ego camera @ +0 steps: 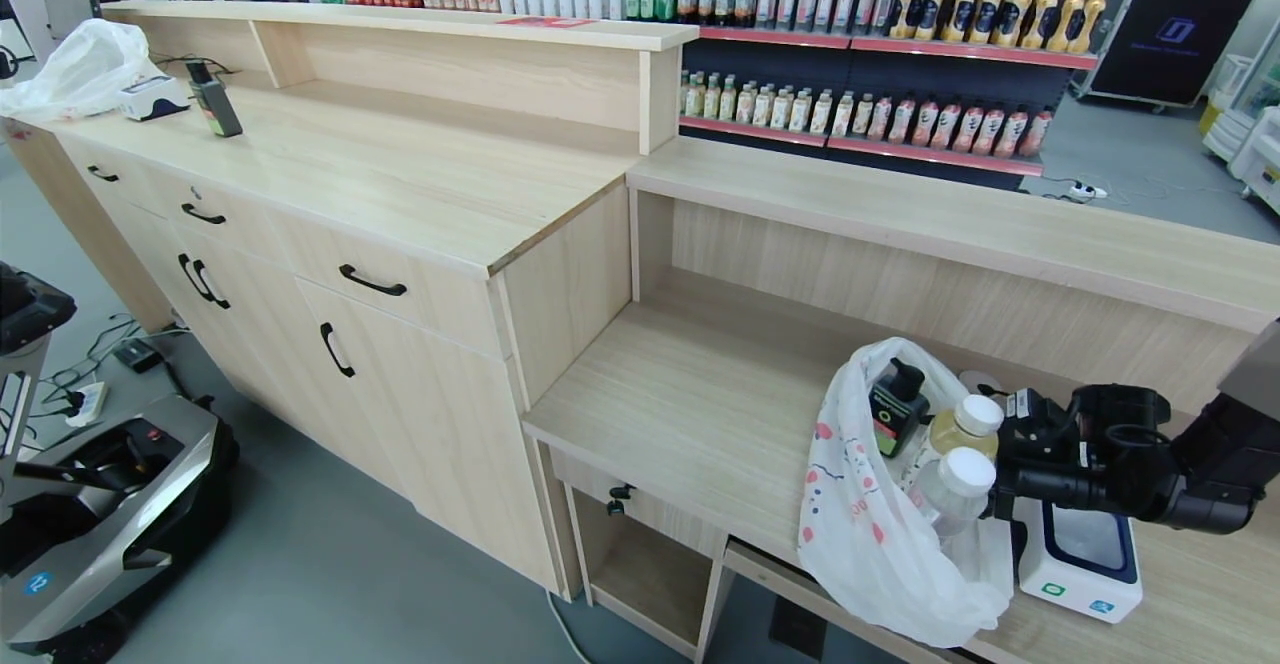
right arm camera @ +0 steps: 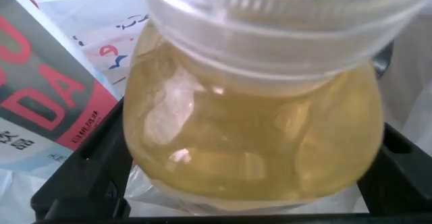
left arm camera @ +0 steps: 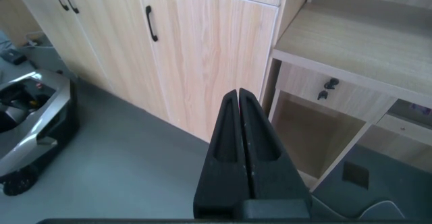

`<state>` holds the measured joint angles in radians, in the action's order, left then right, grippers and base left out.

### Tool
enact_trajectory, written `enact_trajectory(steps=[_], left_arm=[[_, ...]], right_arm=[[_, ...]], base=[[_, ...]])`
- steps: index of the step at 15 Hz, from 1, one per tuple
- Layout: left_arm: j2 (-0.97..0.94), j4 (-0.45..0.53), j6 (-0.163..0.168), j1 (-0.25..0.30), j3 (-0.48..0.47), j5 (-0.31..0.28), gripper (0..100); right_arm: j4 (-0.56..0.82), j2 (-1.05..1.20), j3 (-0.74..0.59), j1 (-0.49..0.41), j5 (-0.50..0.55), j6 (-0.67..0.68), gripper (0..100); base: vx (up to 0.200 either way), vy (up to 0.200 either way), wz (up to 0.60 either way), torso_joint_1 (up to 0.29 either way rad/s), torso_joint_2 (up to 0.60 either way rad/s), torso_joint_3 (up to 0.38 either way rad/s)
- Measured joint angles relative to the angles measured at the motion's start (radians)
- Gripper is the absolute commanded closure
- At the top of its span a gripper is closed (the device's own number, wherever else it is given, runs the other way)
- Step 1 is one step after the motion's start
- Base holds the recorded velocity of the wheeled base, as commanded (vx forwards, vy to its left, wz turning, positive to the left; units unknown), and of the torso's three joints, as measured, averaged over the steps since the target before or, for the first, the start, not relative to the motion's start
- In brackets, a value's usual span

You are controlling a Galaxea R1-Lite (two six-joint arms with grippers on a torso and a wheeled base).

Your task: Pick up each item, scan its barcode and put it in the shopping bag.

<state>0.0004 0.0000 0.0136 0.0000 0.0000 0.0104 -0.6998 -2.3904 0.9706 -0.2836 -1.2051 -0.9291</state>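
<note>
Here, the bench (ego camera: 700,394) is seen beneath the right gripper (ego camera: 1000,479), and the shopping bag (ego camera: 870,544) is spread open just ahead of it. A white scanner (ego camera: 1080,556) is set just beside that gripper. The bottle of yellow drink (right arm camera: 250,123) is between the open fingers of the right gripper, inside the bag's mouth. The left gripper (left arm camera: 239,136) is held closed, above the floor (left arm camera: 121,150).
</note>
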Motion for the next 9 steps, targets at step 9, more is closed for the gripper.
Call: enact_trajectory(steps=[9], left_arm=[[0.000, 0.000, 0.000, 0.000, 0.000, 0.000, 100]], right_arm=[[0.005, 0.045, -0.005, -0.022, 0.000, 0.007, 0]], base=[[0.000, 0.000, 0.00, 0.000, 0.00, 0.000]])
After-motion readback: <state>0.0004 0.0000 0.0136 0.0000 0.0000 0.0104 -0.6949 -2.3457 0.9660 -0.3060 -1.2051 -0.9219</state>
